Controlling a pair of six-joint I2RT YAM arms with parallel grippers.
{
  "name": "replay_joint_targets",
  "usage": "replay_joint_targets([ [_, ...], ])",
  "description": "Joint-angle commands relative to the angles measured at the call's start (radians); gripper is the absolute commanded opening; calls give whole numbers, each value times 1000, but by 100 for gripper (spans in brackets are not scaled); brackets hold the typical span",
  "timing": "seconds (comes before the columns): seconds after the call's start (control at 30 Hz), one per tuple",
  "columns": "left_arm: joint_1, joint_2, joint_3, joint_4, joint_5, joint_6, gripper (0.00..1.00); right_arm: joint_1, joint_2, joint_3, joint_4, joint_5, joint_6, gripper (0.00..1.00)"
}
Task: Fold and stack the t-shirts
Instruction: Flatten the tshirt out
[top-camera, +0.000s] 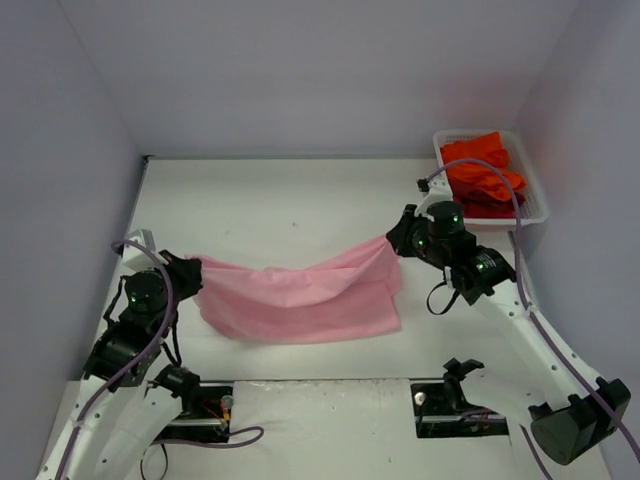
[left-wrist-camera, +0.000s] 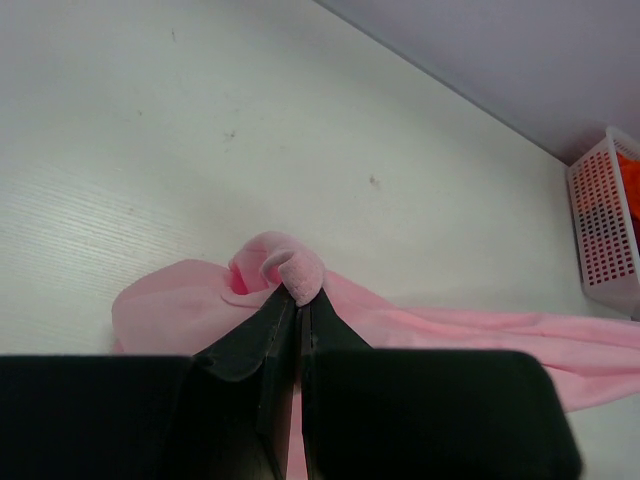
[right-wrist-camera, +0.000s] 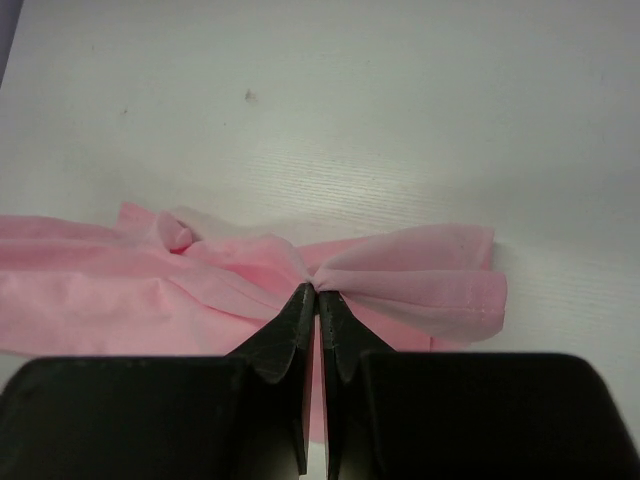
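Note:
A light pink t-shirt (top-camera: 300, 300) hangs stretched between my two grippers over the middle of the table, its lower part resting on the surface. My left gripper (top-camera: 192, 268) is shut on its left end; in the left wrist view a bunched pink fold (left-wrist-camera: 298, 275) pokes out between the fingertips. My right gripper (top-camera: 398, 238) is shut on the right end, where the cloth (right-wrist-camera: 400, 270) gathers into a pinch at the tips (right-wrist-camera: 318, 292). Orange-red t-shirts (top-camera: 484, 172) lie heaped in the basket at the back right.
A white mesh basket (top-camera: 528, 185) stands at the back right corner against the wall, also seen in the left wrist view (left-wrist-camera: 603, 235). Grey walls close in the table on the left, back and right.

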Motion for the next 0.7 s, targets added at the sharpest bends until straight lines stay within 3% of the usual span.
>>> replay_joint_targets([
  [0.0,9,44,9,118,10,-10,0,4,28,-2,115,19,20,0],
  [0.67,9,240,-20,257,36,5,2,4,316,-14,285,30,11,0],
])
